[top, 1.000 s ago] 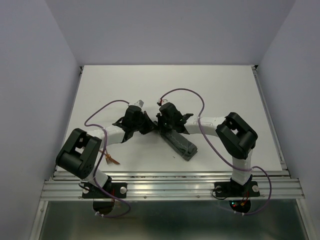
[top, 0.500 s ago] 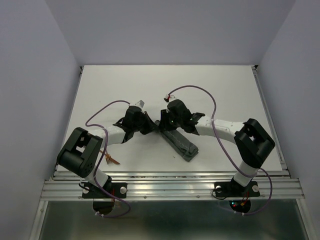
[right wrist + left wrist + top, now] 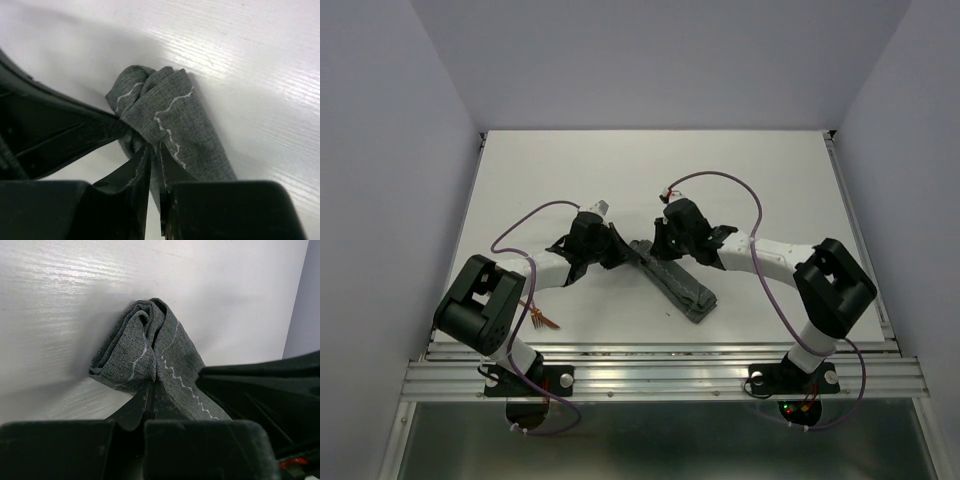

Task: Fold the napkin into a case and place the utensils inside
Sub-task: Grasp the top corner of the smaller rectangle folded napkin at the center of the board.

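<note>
Napkin [image 3: 682, 287], folded into a narrow strip, lies slantwise in the middle of the table [image 3: 770, 180], its far end bunched between both arms. The left gripper [image 3: 150, 392] pinches that end. The right gripper [image 3: 154, 150] has its jaws nearly together, tips against the cloth, grip unclear; a fork [image 3: 542, 320] lies well apart by the left arm's base.

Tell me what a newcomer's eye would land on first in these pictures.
The grey-green napkin, folded into a narrow strip, lies slanted at mid-table, and both arms meet at its far end. The left jaws are shut on a bunched end of it; the right jaws sit nearly together at the same end, grip uncertain. The copper utensils lie apart at the near left edge, beside the left arm's base.
</note>
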Motion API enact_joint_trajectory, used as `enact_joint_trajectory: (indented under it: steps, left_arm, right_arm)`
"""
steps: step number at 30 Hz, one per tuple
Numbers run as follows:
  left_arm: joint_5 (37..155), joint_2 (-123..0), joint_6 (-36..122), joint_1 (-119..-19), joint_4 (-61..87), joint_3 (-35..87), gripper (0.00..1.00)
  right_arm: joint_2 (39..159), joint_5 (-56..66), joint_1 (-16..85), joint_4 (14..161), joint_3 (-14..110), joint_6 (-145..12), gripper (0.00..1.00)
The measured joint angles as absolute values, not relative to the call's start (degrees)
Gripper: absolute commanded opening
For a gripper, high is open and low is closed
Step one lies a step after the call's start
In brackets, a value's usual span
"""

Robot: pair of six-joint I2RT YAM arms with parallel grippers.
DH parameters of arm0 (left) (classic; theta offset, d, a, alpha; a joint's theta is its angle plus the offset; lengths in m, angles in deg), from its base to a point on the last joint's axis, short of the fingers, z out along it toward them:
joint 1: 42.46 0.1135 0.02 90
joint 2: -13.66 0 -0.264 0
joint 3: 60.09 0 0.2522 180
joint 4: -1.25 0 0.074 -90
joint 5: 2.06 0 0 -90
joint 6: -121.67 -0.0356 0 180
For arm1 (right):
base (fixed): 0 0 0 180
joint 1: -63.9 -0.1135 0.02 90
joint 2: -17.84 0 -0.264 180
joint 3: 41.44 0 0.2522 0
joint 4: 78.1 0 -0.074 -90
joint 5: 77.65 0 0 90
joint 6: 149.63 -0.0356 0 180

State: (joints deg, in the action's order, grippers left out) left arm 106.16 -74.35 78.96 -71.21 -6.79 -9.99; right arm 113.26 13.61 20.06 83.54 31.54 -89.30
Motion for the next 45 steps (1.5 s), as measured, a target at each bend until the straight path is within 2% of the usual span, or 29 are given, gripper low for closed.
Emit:
enact_joint_trajectory:
  steps: [11, 22, 33, 45]
  left_arm:
    - [106.22, -74.35, 78.96, -71.21, -7.10, -9.99, 0.00]
    - [106.38, -74.63, 78.94, -71.21, -7.10, -9.99, 0.00]
    - [107.65, -75.14, 77.52, -71.19, -7.91, -9.97, 0.00]
    - [109.61, -77.54, 75.94, -71.19, -8.54, -9.66, 0.00]
  right_arm:
    - [123.75, 11.77, 20.81, 83.58, 37.16, -89.21, 0.10]
    - [126.61, 10.02, 20.81, 84.08, 38.20, -89.30, 0.05]
    - [126.28, 12.62, 20.81, 83.49, 38.23, -89.43, 0.08]
    - [119.99, 11.27, 20.81, 83.69, 35.32, -89.23, 0.09]
